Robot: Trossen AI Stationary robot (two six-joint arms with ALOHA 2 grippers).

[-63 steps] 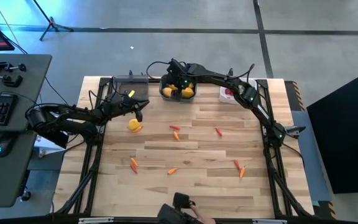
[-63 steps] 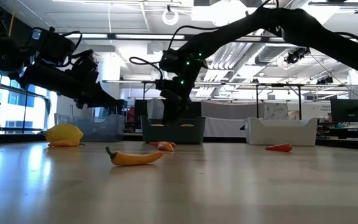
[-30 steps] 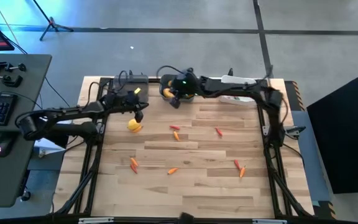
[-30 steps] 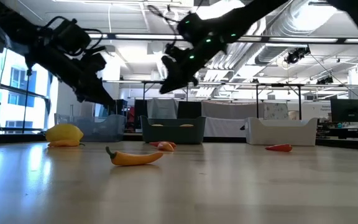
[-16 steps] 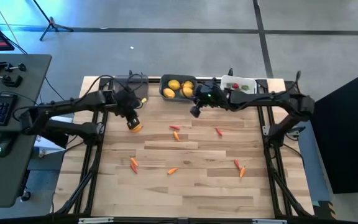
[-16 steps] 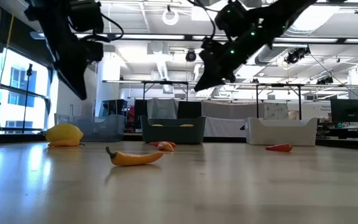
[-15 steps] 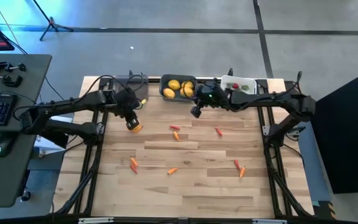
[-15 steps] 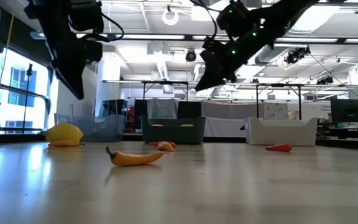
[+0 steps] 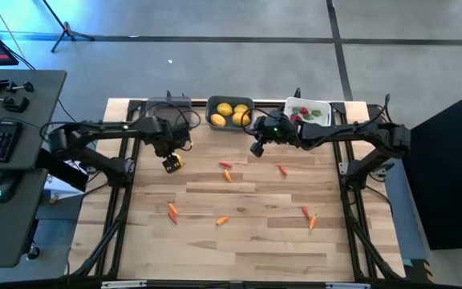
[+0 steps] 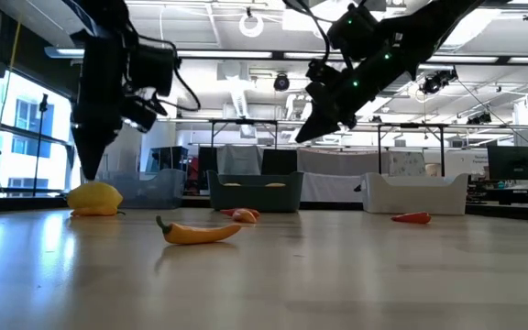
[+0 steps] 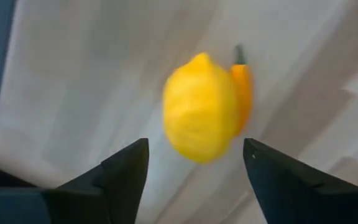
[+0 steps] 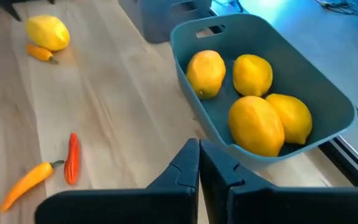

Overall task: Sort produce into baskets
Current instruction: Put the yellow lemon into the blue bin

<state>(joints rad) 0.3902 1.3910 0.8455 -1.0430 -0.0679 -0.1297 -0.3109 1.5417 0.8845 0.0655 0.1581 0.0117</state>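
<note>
High view: left tool hangs over a lemon on the table, near the clear-grey bin. Left wrist view shows its fingers spread wide w/ that lemon between them, not touched, and a small orange pepper right against the lemon. Right tool sits just in front of the teal bin, fingers pressed together (right wrist view), holding nothing. Teal bin has four lemons inside. White bin holds red and green bits. Orange and red peppers lie scattered mid-table, e.g. an orange pepper and a red pepper.
</note>
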